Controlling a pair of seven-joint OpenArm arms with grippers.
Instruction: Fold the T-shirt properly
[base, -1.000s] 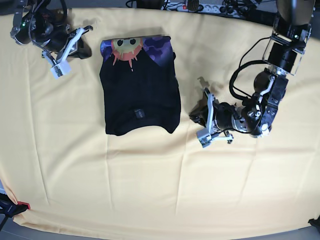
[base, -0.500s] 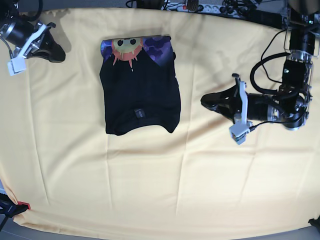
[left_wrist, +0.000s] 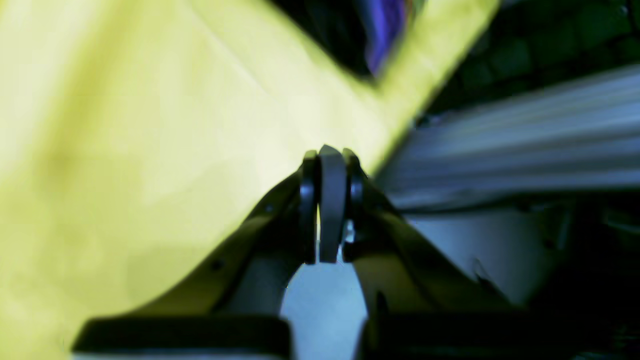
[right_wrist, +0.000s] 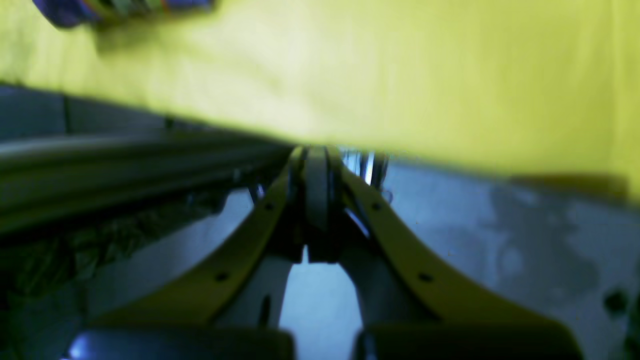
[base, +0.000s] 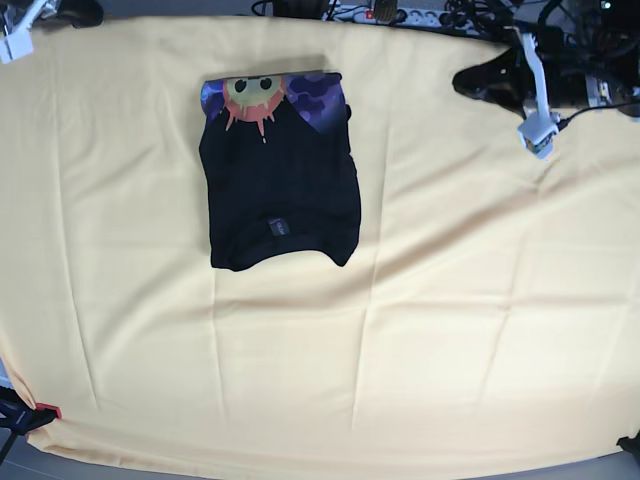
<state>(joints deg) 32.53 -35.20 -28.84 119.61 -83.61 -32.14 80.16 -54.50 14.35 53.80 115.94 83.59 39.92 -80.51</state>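
The black T-shirt (base: 282, 180) lies folded into a rectangle on the pale yellow cloth (base: 300, 350), its orange sun and purple clouds on the far flap and a small dark label near the front. My left gripper (base: 462, 82) is shut and empty at the cloth's far right edge, well away from the shirt. Shut and empty too, my right gripper (base: 90, 14) sits at the far left corner. In the left wrist view the shut fingertips (left_wrist: 325, 157) point past a blurred corner of the T-shirt (left_wrist: 345, 35). The right wrist view shows shut fingertips (right_wrist: 315, 155) and a purple strip of the T-shirt (right_wrist: 75, 10).
A power strip and cables (base: 400, 14) lie behind the cloth's far edge. The cloth (base: 450, 300) has soft creases across its front half. A red clamp (base: 45, 411) holds its near left corner.
Both arms have drawn back from beside the shirt to the far corners, the left up and to the right, the right up and to the left. The T-shirt has not moved.
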